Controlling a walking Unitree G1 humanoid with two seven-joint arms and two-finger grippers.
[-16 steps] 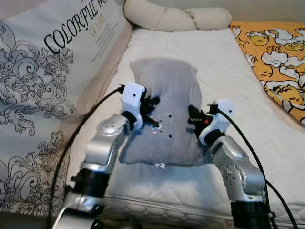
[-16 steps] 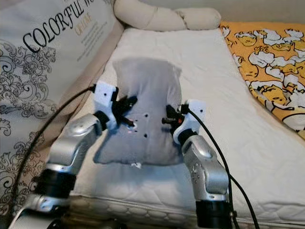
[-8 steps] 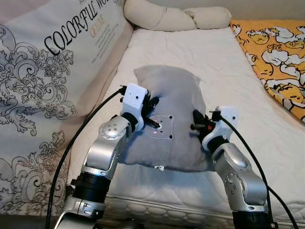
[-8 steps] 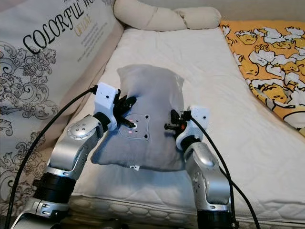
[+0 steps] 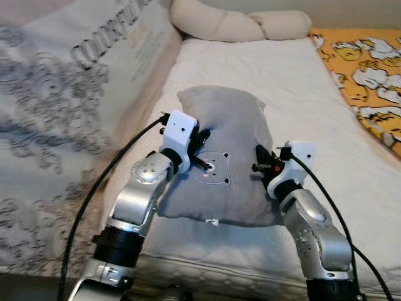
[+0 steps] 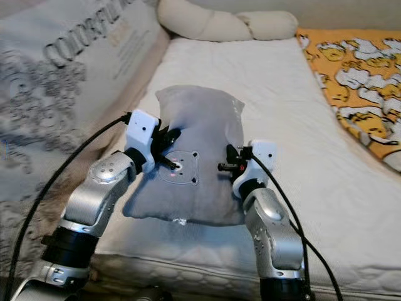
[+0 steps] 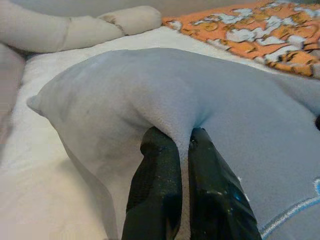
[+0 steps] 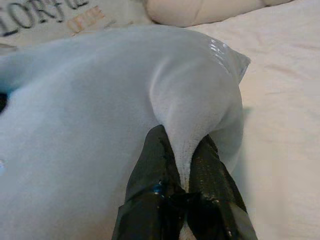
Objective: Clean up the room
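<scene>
Left wrist view has the grey pillow (image 7: 125, 95) up close, a raised fold of its fabric pinched tight between the two black fingers (image 7: 155, 195) of the left gripper (image 5: 199, 157). Right wrist view gives the same on the other side: the right gripper (image 5: 262, 164) has its fingers (image 8: 155, 175) pressed together on a ridge of the pillow's cloth, with only that thin fold between them. From the head camera, the pillow lies near the front edge of the white mattress (image 5: 301, 94), somewhat to its left half, gripped on its left flank by the left arm and on its right flank by the right arm. An embroidered outline like a small bear's face (image 5: 213, 172) sits on the pillow's top, between the two grippers; the left wrist view catches just a corner of its stitching.

Beyond the pillow, a long cream bolster (image 5: 241, 25) runs across the head of the bed. An orange blanket with white cartoon figures (image 5: 373, 81) covers the mattress's right edge. Along the left side leans a large pale cushion with grey scrollwork and lettering (image 5: 69, 113), blurred in both head views. Black cables (image 5: 106, 182) trail from each wrist back along the silver arms.
</scene>
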